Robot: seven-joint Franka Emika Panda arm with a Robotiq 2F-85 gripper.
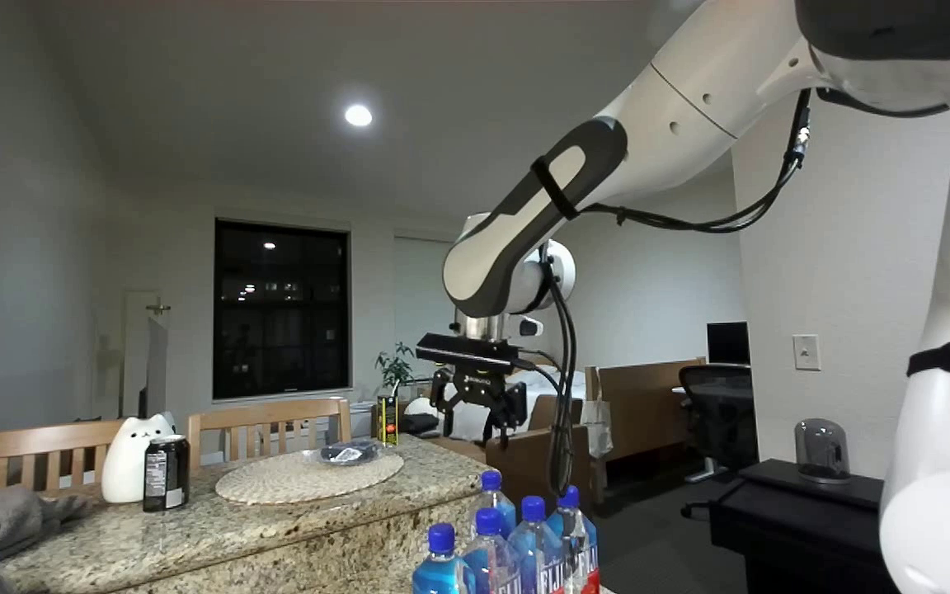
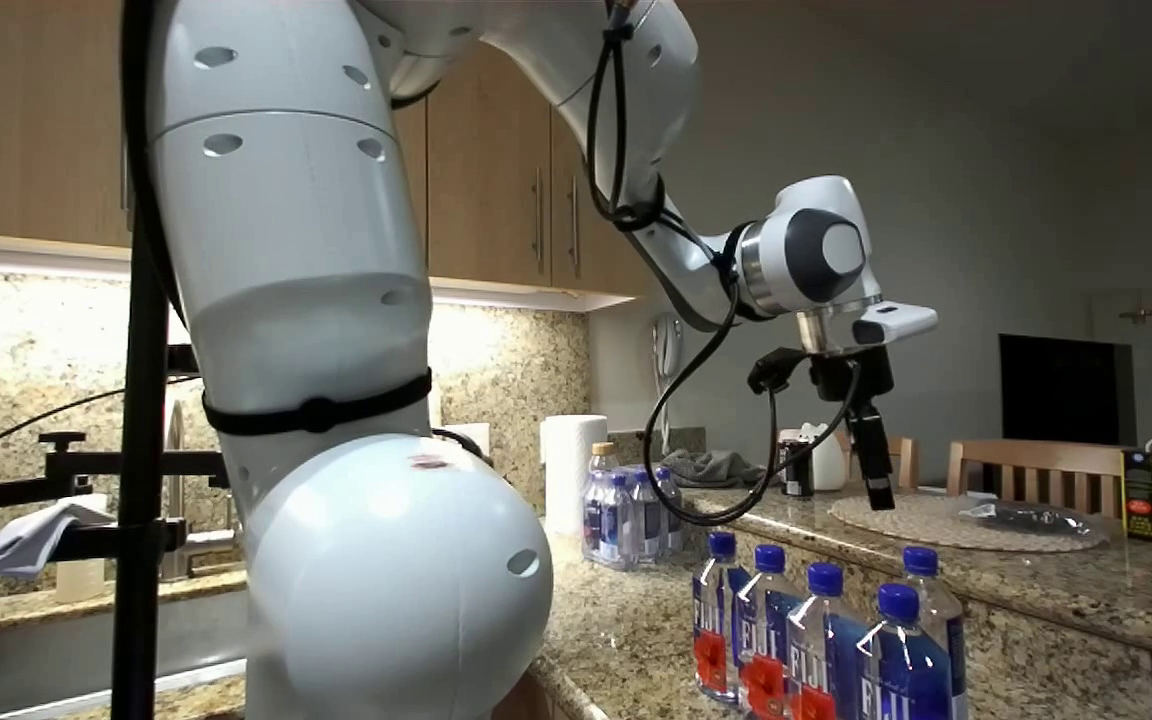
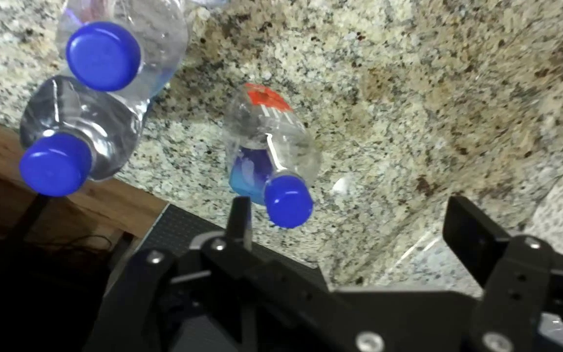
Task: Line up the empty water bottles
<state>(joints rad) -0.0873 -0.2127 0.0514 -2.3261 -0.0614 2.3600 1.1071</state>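
Wrist view, upper-left bottle (image 3: 122,49) cropped at top edge, fingers (image 3: 474,242) apart

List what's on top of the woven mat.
A shiny plastic package lies on the mat in both exterior views. It covers the mat beneath, so anything under it is hidden; its contents aren't clear.

Arm (image 1: 665,115) arched, sloping down to wrist (image 2: 824,252); end effector (image 3: 347,217) pointing downward, fingers (image 3: 474,239) spread wide apart.
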